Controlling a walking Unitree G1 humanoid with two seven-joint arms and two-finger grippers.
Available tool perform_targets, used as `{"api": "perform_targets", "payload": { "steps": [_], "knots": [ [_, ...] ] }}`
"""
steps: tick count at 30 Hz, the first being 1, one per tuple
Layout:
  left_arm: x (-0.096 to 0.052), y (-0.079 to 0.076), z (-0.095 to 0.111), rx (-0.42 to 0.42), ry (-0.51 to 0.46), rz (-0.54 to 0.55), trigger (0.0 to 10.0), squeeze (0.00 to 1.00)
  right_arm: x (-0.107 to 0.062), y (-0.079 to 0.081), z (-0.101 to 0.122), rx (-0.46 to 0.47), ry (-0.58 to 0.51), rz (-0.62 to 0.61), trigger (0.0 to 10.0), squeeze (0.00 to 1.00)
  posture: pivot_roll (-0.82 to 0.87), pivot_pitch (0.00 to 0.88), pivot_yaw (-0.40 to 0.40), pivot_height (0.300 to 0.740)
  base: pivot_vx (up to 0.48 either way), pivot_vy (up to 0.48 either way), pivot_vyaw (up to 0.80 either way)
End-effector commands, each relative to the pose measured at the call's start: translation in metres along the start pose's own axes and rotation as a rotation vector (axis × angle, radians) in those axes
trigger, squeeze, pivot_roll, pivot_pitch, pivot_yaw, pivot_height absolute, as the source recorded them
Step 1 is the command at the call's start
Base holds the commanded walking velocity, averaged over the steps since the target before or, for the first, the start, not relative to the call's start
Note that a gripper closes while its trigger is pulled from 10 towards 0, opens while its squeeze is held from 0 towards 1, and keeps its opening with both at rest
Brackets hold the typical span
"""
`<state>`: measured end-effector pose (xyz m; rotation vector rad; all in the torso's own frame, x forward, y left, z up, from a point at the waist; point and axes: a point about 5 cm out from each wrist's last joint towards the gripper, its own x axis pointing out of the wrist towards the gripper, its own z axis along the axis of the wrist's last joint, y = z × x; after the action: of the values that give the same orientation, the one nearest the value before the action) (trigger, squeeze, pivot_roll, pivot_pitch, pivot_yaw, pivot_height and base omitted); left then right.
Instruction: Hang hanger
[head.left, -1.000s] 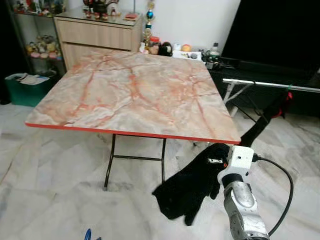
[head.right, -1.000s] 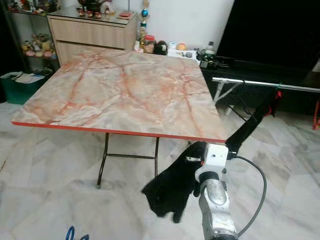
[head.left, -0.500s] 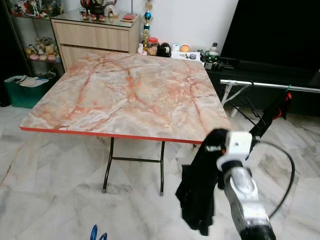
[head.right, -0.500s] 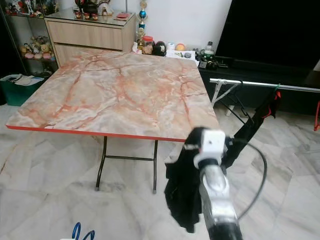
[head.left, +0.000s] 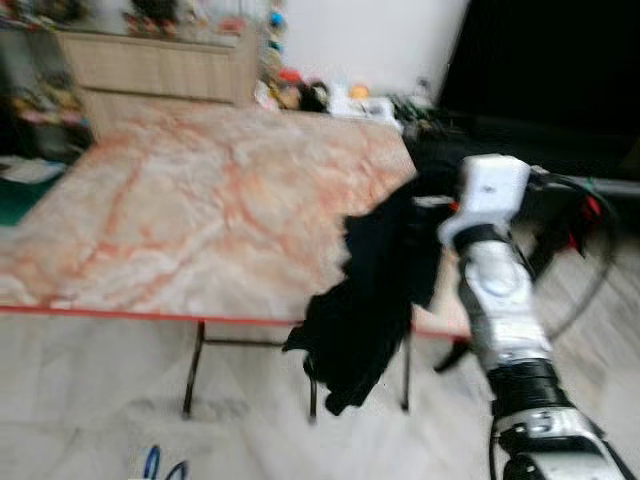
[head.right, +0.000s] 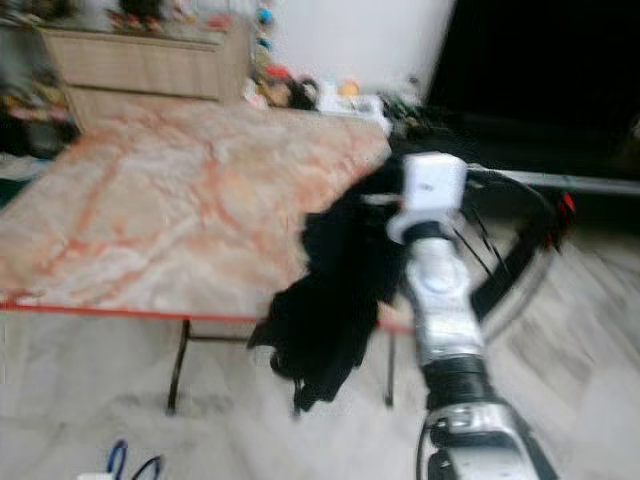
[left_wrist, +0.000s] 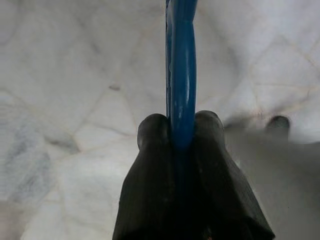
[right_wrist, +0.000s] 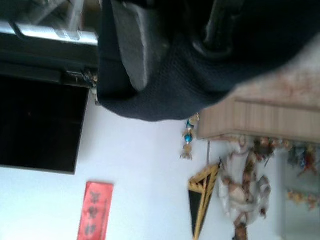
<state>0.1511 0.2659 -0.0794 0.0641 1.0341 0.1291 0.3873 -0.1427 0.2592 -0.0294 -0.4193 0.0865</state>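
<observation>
A black garment (head.left: 370, 290) hangs from my right gripper (right_wrist: 175, 35), which is shut on it at the marble table's (head.left: 180, 210) near right corner. The cloth drapes over the table edge and hides the fingers in the eye views; in the right wrist view one finger (right_wrist: 132, 45) shows pressed into the fabric. My left gripper (left_wrist: 181, 125) is shut on a blue hanger (left_wrist: 181, 75) low over the marble floor. The hanger's tip (head.left: 160, 465) shows at the bottom of the left eye view. The eye views are blurred.
A silver clothes rail (head.right: 580, 182) runs along the right, in front of a dark TV. A wooden cabinet (head.left: 150, 65) with ornaments stands behind the table. Bottles and small items (head.left: 340, 97) line the wall. The table's black legs (head.left: 195, 365) stand on the floor.
My right arm has lifted the black garment from near the floor up to the table's corner. The whole picture has shifted and blurred, so the camera is moving.
</observation>
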Motion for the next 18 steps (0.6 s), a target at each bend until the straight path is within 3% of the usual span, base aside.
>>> {"api": "perform_targets", "payload": {
  "steps": [1,6,12,15,18],
  "knots": [
    [-0.003,0.009,-0.011,0.004,0.037,0.018,10.0,0.0,0.014,0.011,0.026,0.004,-0.094,0.036,10.0,0.0,0.09,0.0,-0.075,0.74,0.48,0.0,0.0],
    [-0.003,0.002,-0.018,0.008,0.049,0.012,10.0,0.0,0.029,0.014,0.043,0.008,-0.131,0.061,10.0,0.0,0.09,0.0,-0.072,0.74,0.48,0.0,0.0],
    [-0.001,-0.013,-0.02,0.018,0.057,0.004,10.0,0.0,0.041,0.012,0.048,-0.03,-0.113,0.067,10.0,0.0,0.1,0.0,-0.075,0.74,0.463,0.0,0.0],
    [0.0,-0.018,-0.019,0.038,0.064,0.002,10.0,0.0,0.04,0.007,0.033,-0.072,-0.026,0.038,10.0,0.0,0.1,0.0,-0.079,0.74,0.195,0.0,0.0],
    [0.002,-0.029,-0.018,0.037,0.062,-0.012,10.0,0.0,0.027,0.005,-0.001,-0.095,0.127,0.031,10.0,0.0,0.1,0.0,-0.081,0.74,0.0,0.0,0.0]
  ]
}}
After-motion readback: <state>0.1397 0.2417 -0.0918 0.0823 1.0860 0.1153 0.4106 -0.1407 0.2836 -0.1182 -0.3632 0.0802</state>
